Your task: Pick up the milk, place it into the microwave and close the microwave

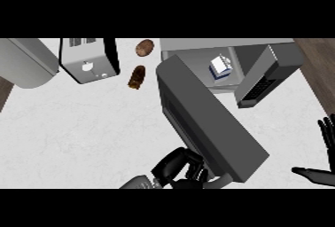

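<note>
My left hand [178,167], fingers curled and seemingly against the free edge of the open microwave door [209,119], should swing it smoothly shut on the milk carton [220,66]; my right hand [326,135] rests open.

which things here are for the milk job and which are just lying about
job: blue-and-white milk carton inside the grey microwave; its open dark-grey door; black left hand by it
lying about: silver toaster; round brown food piece; oblong brown food piece; right hand, resting open
</note>
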